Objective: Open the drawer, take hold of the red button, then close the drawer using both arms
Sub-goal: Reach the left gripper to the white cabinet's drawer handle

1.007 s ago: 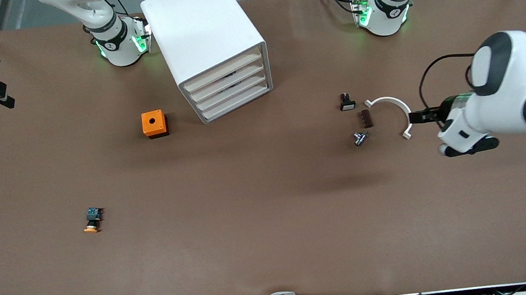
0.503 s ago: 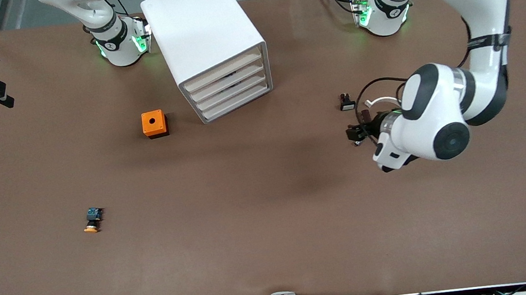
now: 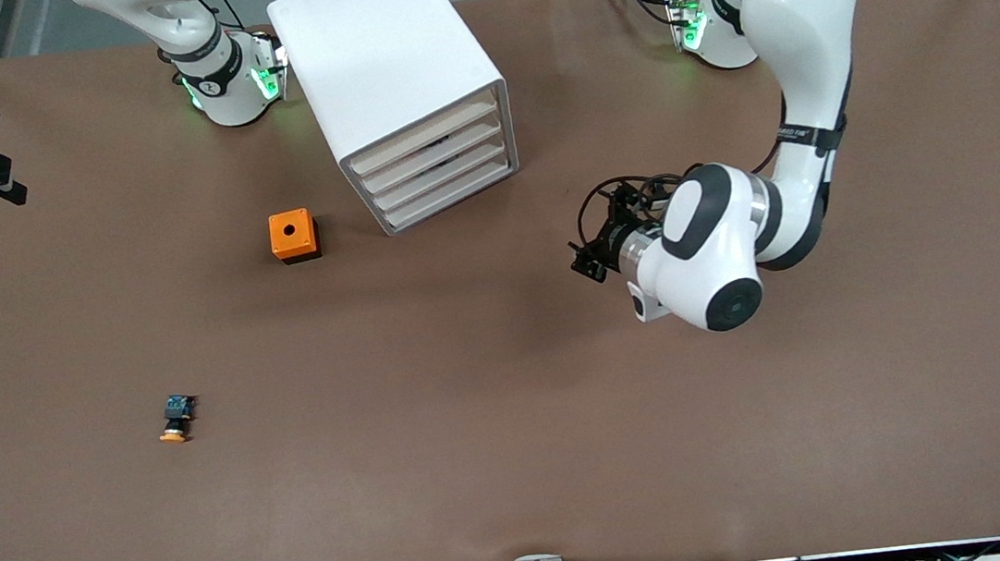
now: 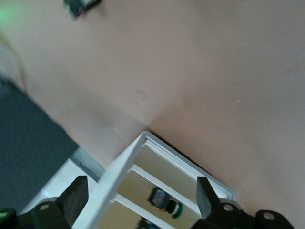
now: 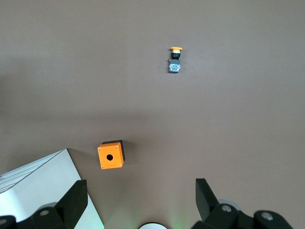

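The white cabinet [image 3: 390, 69] stands near the right arm's base, its stacked drawers [image 3: 437, 171] all pushed in. My left gripper [image 3: 585, 262] hangs open over the table beside the cabinet's front, toward the left arm's end, holding nothing. In the left wrist view the left gripper [image 4: 141, 182] frames the cabinet's front [image 4: 143, 167], where a black part with a green cap [image 4: 164, 202] shows inside one drawer. The red-capped button is hidden. My right gripper [image 5: 138, 202] is open and empty, high over the table; it is at the left edge of the front view.
An orange box with a hole [image 3: 294, 235] sits beside the cabinet, toward the right arm's end. An orange-capped button [image 3: 175, 420] lies nearer the front camera. A small black and white part [image 4: 81, 5] lies on the table under the left arm.
The left arm has swung from the left arm's end of the table toward the cabinet's front, passing over the small parts there. The right arm has not moved.
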`<action>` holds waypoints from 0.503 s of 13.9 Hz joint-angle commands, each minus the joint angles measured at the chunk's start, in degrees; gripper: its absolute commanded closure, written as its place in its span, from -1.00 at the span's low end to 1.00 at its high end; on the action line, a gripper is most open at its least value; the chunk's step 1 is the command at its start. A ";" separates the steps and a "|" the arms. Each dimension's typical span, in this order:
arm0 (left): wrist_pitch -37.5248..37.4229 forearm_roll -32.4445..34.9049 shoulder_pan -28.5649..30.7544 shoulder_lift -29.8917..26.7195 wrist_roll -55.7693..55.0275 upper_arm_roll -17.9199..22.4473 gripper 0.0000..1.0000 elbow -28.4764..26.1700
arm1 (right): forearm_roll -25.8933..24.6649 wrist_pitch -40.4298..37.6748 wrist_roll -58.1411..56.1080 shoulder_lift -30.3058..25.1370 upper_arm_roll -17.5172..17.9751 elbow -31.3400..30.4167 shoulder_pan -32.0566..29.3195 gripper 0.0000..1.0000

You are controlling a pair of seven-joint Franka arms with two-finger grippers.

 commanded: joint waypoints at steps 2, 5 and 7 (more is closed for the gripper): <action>-1.26 -6.33 -1.83 5.93 -17.69 0.17 -0.99 6.33 | -0.64 0.59 -0.83 -1.52 0.33 -1.34 -0.35 -1.00; -1.34 -13.20 -2.61 9.64 -29.23 0.08 -0.99 7.66 | -1.34 0.59 -2.58 -1.44 0.33 -1.34 -0.35 -1.00; -1.61 -16.28 -3.58 11.13 -33.63 -0.53 -0.99 7.58 | -1.34 0.59 -2.59 -1.44 0.42 -1.25 -0.26 -1.00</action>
